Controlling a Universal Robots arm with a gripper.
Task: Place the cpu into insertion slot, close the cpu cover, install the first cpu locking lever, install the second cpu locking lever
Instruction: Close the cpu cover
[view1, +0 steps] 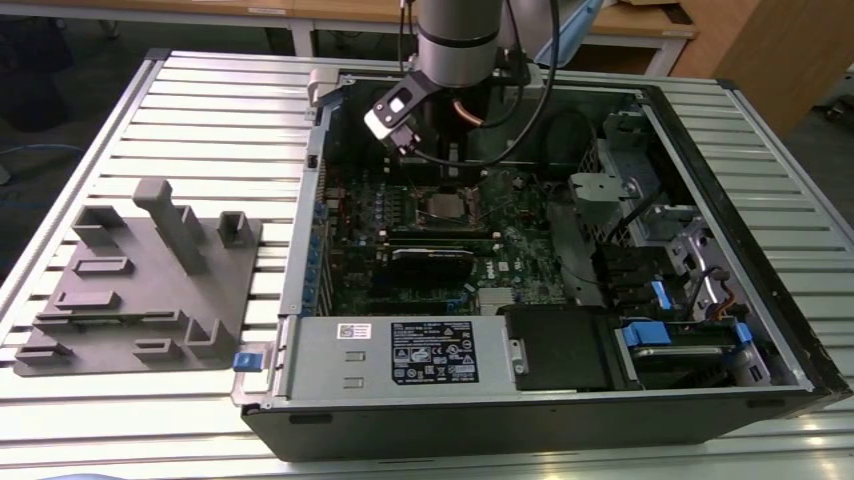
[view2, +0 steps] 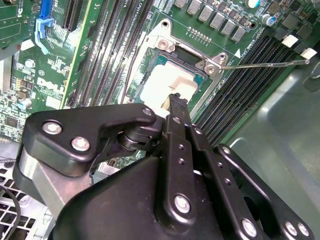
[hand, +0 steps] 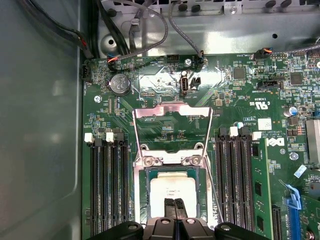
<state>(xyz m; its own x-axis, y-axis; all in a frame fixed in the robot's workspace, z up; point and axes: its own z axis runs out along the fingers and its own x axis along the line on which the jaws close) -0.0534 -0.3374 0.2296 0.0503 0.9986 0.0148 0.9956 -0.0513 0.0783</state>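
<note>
The cpu lies flat in the insertion slot on the green motherboard, its pale metal top showing in both wrist views. The cpu cover is open, swung back from its hinge so that bare board shows through its window. A thin wire locking lever sticks out sideways, unlatched. My gripper is shut, with its fingertips together at the chip's near edge and nothing between them. In the exterior view the gripper hangs just above the socket inside the case.
Long black memory slots flank the socket on both sides. A black card lies below it and the labelled power supply sits at the case front. Cables run by the case wall. A grey fixture block rests on the table.
</note>
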